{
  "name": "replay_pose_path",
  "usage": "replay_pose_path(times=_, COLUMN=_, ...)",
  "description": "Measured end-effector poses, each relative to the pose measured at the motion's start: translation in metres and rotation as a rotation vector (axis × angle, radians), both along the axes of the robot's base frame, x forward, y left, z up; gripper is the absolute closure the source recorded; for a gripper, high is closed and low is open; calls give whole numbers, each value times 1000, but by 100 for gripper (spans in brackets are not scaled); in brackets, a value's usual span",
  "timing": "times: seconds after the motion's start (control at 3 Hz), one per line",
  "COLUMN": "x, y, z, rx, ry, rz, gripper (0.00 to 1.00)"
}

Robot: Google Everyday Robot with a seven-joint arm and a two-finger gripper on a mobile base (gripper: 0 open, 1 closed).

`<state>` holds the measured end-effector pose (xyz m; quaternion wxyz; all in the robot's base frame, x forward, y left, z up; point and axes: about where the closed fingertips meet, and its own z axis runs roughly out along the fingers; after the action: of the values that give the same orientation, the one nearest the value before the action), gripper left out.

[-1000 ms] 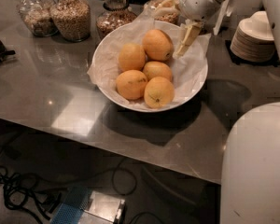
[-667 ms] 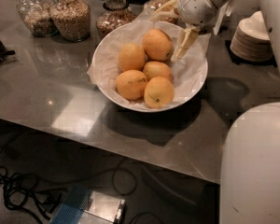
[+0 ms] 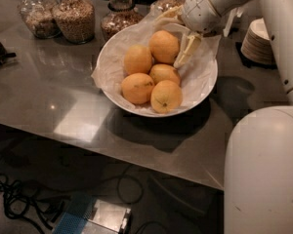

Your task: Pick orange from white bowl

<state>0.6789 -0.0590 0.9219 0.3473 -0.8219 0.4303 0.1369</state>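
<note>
Kitchen or café counter, grey steel worktop (image 3: 53,106), glass jars (image 3: 74,17) of grains, stacked saucers (image 3: 261,38), gripper (image 3: 178,35) above white bowl (image 3: 205,89)

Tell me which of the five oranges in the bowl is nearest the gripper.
The rear-right orange, right beside the gripper; the other four lie farther left or forward.

— Where does your camera look from?
— From high on my own side, tilted down and forward across the grey table (image 3: 49,99). My white body (image 3: 263,179) fills the lower right corner, and my arm (image 3: 278,28) comes in at the top right.
— How near?
— Near. The white bowl (image 3: 205,89) sits mid-picture, with my gripper (image 3: 179,42) over its far right side, beside the orange (image 3: 162,45).
</note>
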Motion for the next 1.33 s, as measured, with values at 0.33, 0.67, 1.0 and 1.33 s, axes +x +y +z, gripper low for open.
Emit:
replay_pose_path(times=0.33, x=-3, y=3, z=2, rx=15, ry=-9, rz=15, gripper=40)
replay_pose_path(times=0.67, x=-9, y=3, z=2, rx=25, ry=-10, rz=17, gripper=63)
replay_pose_path(times=1.0, x=-13, y=4, z=-8, rx=30, ry=16, rz=20, gripper=87)
replay_pose_path(times=1.33, x=-13, y=4, z=-10, rx=29, ry=28, rz=23, gripper=83)
